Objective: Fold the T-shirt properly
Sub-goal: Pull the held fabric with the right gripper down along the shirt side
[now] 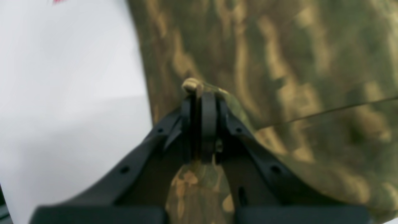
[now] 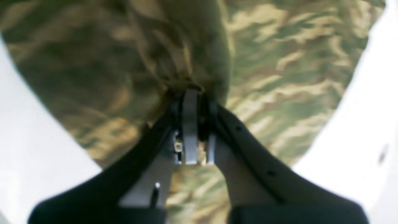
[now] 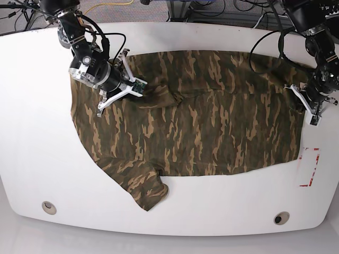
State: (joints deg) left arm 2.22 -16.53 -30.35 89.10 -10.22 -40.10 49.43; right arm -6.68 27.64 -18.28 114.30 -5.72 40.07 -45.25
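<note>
The camouflage T-shirt (image 3: 212, 121) lies spread across the white table (image 3: 32, 132), with one sleeve (image 3: 143, 185) pointing toward the front edge. My right gripper (image 3: 139, 87) is at the shirt's upper left part. In the right wrist view this gripper (image 2: 190, 93) is shut on a bunched fold of the T-shirt (image 2: 279, 62). My left gripper (image 3: 309, 108) is at the shirt's right edge. Its wrist view shows the left gripper (image 1: 199, 93) shut on a small pinch of the T-shirt (image 1: 279, 62) at that edge.
A red tape mark (image 3: 310, 166) lies on the table just right of the shirt's lower right corner. Two round holes (image 3: 48, 207) (image 3: 281, 217) sit near the table's front edge. Cables (image 3: 106, 6) run behind the back edge.
</note>
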